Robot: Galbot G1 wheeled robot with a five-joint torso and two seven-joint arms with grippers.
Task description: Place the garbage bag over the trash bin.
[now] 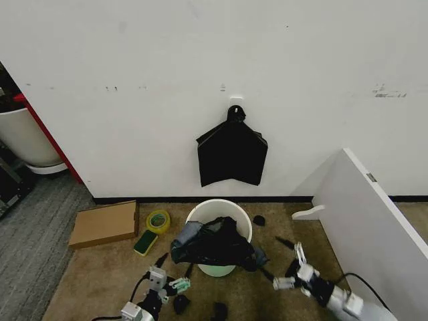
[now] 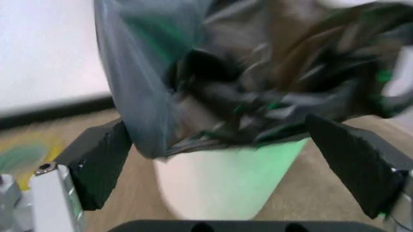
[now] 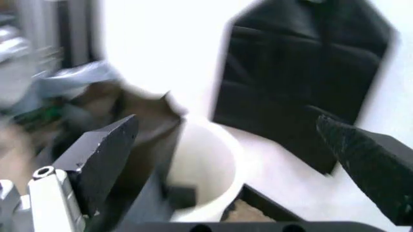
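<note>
Brown carpet is carrying the trash bin (image 1: 219, 221) against a white wall.
Garbage bag (image 1: 214, 244) is draping over its near rim; left end effector (image 1: 166, 281) and right end effector (image 1: 294, 267) are hovering open, empty.

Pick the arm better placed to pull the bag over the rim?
Probably left: left gripper, open, sits beside the glossy black garbage bag draped on the white round trash bin; right gripper is farther off.

Garbage bag (image 1: 215, 246) slumps over the trash bin's (image 1: 217, 210) near rim; far rim open; white board (image 1: 371, 224) crowds the right.
</note>
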